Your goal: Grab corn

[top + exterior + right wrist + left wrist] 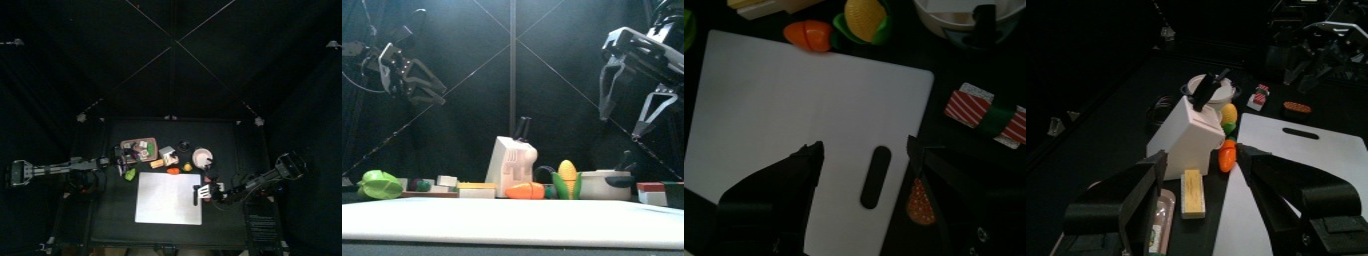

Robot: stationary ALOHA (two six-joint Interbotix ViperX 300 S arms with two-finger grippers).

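White cutting board [804,120] fills the near part of the table, and your right gripper [865,160] hangs above its right end with the jaws spread wide and nothing between them. Beside that end lie a red-and-white striped piece [981,108] and a small orange speckled piece [919,200]; neither is your target, so do not drop straight down from here.

Just beyond the board's far edge, the corn [568,177] stands upright in its green husk, with an orange toy carrot [527,190] touching or nearly touching its left side and a grey pot [605,183] just to its right. That crowding is the main risk: wide jaws coming down could straddle the orange piece too, or a fingertip could catch the pot's rim and shove it.

Behind the corn on its left stands a white knife block [510,162]; overshooting to the far side could knock into it. The corn looks rounded and slick, so I judge a grip high on its tip may squirt it loose.

Your left gripper [1200,190] rests at the left, jaws apart and empty.
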